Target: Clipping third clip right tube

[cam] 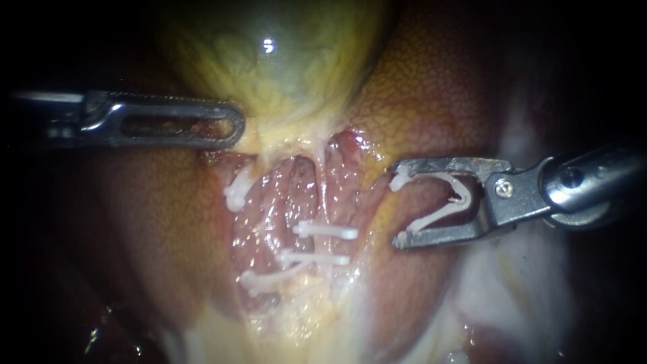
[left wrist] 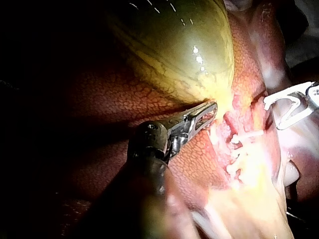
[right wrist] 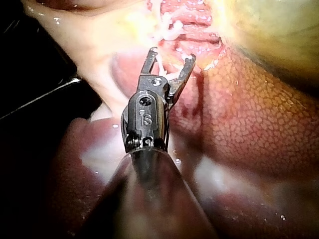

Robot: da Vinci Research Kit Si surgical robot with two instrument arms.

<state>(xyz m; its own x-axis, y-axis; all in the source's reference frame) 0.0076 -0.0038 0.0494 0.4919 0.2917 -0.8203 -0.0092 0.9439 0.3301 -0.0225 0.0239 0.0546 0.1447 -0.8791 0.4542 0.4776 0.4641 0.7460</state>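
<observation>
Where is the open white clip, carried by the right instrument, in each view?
Endoscope view: open clip between the right instrument's jaws, right of the closed clips.
Left wrist view: beyond the closed clips, ahead of the left instrument.
Right wrist view: between its own jaws, partly hidden.
Shared landmark: the closed clips.

Here's the left instrument [cam: 237, 128], dull grey steel, its long jaw slotted down the middle and finely toothed along the edge, and now the right instrument [cam: 396, 210], brighter silver, a rounded polished wrist, one screw head at the pivot, two thin angular jaws.
</observation>
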